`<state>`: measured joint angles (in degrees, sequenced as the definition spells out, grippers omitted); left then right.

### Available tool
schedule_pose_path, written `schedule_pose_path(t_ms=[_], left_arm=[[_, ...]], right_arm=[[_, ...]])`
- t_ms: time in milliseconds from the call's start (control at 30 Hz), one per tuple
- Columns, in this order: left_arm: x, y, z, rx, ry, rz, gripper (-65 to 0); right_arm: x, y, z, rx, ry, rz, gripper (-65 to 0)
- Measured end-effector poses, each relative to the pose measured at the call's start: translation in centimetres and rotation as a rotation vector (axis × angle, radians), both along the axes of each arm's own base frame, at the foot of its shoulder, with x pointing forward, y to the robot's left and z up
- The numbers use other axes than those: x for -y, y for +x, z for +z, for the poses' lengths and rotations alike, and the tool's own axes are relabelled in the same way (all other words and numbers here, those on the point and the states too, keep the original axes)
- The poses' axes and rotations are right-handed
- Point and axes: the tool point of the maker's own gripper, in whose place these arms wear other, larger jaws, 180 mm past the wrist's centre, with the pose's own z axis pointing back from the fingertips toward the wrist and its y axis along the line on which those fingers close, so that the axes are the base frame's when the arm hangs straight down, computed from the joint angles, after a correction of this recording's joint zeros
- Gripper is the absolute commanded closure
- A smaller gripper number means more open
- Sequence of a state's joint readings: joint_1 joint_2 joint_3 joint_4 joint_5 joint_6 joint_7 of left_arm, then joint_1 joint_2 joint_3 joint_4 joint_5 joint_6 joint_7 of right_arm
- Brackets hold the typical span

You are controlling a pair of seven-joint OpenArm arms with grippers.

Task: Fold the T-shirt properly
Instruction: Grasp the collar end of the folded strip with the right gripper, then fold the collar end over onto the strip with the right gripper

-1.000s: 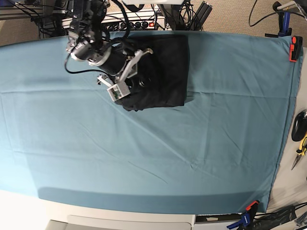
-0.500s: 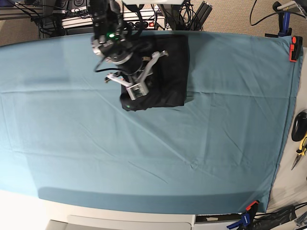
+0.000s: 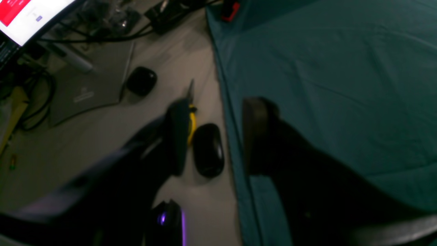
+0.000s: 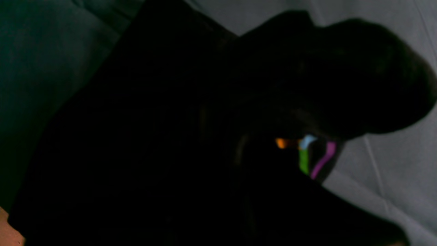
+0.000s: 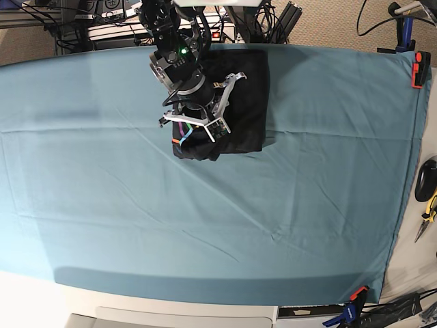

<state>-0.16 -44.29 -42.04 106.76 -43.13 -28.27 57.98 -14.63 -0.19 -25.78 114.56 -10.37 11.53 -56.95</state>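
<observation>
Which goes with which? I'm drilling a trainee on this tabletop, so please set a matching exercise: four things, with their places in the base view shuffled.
Things:
1. dark charcoal folded T-shirt
2. red plastic clamp
3. blue plastic clamp
4. yellow-handled pliers

Places:
A. bottom edge, right of the middle
B. top right corner
C. top middle, on the teal cloth
D. right edge, off the cloth

Pairs: 1-C, 2-B, 3-A, 4-D

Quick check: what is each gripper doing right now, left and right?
Left gripper: open, holding nothing, at the teal cloth's edge.
Right gripper: over the folded T-shirt; open or shut cannot be told.
</observation>
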Motion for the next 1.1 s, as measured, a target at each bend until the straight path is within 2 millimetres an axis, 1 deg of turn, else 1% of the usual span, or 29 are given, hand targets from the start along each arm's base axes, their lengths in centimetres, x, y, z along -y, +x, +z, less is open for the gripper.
schedule_pose_path(t_ms=[200, 233, 300, 367, 400, 533, 600, 733, 833, 900, 967, 1100], left_arm=[[0.0, 0.0, 0.0, 0.000, 0.000, 0.000, -24.0], [0.0, 0.0, 0.0, 0.000, 0.000, 0.000, -24.0], [0.0, 0.0, 0.0, 0.000, 0.000, 0.000, -24.0], [0.0, 0.0, 0.0, 0.000, 0.000, 0.000, -24.0], [0.0, 0.0, 0.0, 0.000, 0.000, 0.000, -24.0], [0.0, 0.0, 0.0, 0.000, 0.000, 0.000, -24.0], [0.0, 0.0, 0.0, 0.000, 0.000, 0.000, -24.0], [0.0, 0.0, 0.0, 0.000, 0.000, 0.000, -24.0], [0.0, 0.0, 0.0, 0.001, 0.000, 0.001, -24.0], [0.0, 0.0, 0.0, 0.000, 0.000, 0.000, -24.0], [0.0, 0.0, 0.0, 0.000, 0.000, 0.001, -24.0], [0.0, 0.0, 0.0, 0.000, 0.000, 0.000, -24.0]], right_arm=[[-0.1, 0.0, 0.0, -0.002, 0.006, 0.001, -5.7], [-0.1, 0.0, 0.0, -0.002, 0.006, 0.001, -6.8], [-0.5, -0.2, 0.0, -0.004, 0.006, 0.014, -12.1], [-1.4, -0.6, 0.0, -0.009, 0.007, 0.048, -16.8], [-1.9, -0.9, 0.0, -0.009, 0.009, 0.064, -17.5], [-3.3, -1.4, 0.2, 0.008, -0.003, 0.116, -17.5], [-3.6, -1.5, 0.1, 0.015, -0.014, 0.130, -17.5], [-3.5, -1.7, -2.3, -0.037, -0.052, 0.140, -17.5], [-3.4, -1.1, -3.7, -0.057, -0.075, 0.150, -17.5], [-3.5, -0.8, -3.9, -0.057, -0.076, 0.152, -17.5], [-3.9, -0.8, -3.8, -0.066, -0.048, 0.155, -17.5], [-5.3, -0.9, -3.3, -0.086, 0.034, 0.153, -17.5]])
